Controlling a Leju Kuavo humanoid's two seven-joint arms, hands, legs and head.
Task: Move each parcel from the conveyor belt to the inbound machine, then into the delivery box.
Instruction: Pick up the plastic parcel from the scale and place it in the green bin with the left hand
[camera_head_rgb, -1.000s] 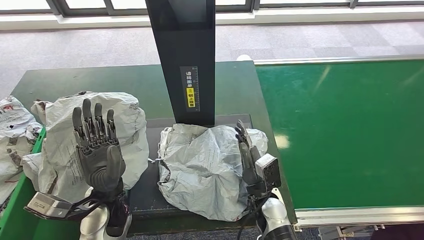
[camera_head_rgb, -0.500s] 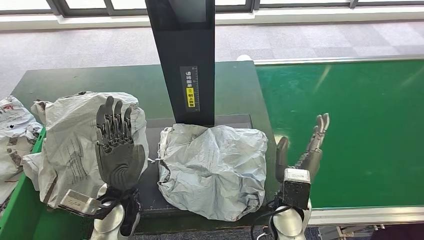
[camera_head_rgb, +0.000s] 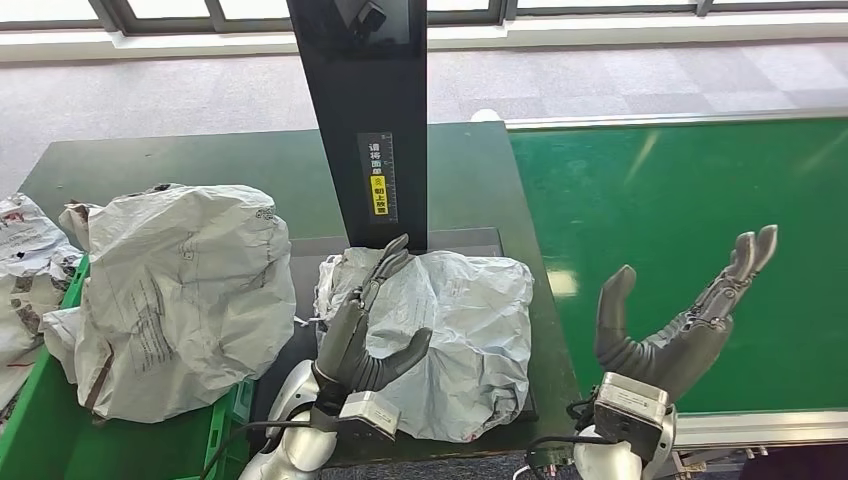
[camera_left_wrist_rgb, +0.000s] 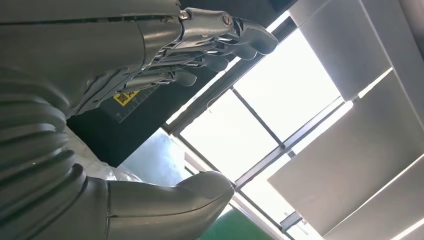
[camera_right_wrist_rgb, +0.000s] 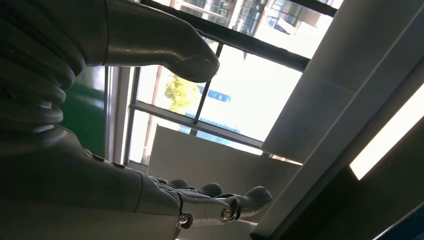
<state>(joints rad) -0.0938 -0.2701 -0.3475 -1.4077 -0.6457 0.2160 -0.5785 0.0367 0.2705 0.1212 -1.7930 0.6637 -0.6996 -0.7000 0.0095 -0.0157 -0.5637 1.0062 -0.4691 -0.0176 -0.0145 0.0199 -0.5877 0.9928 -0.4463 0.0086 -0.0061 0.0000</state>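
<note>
A crumpled grey parcel (camera_head_rgb: 455, 335) lies on the dark platform (camera_head_rgb: 310, 255) of the inbound machine, below its black post (camera_head_rgb: 365, 110). My left hand (camera_head_rgb: 362, 335) is raised at that parcel's left side, fingers spread, holding nothing; the left wrist view shows the same hand (camera_left_wrist_rgb: 75, 125) with thumb and fingers apart. My right hand (camera_head_rgb: 680, 330) is up over the green conveyor belt (camera_head_rgb: 700, 200), well right of the parcel, fingers spread and empty; it appears as an open right hand (camera_right_wrist_rgb: 100, 125) in the right wrist view. A second, larger grey parcel (camera_head_rgb: 175, 295) sits at the left, over the green delivery box (camera_head_rgb: 40, 430).
More grey parcels (camera_head_rgb: 25, 270) lie at the far left beyond the box. The dark green table (camera_head_rgb: 200, 155) stretches behind the machine. The conveyor's metal rail (camera_head_rgb: 760, 428) runs along its near edge.
My left hand swung from in front of the large left parcel over to the middle parcel's left side. My right hand left that parcel's right edge and moved right over the belt.
</note>
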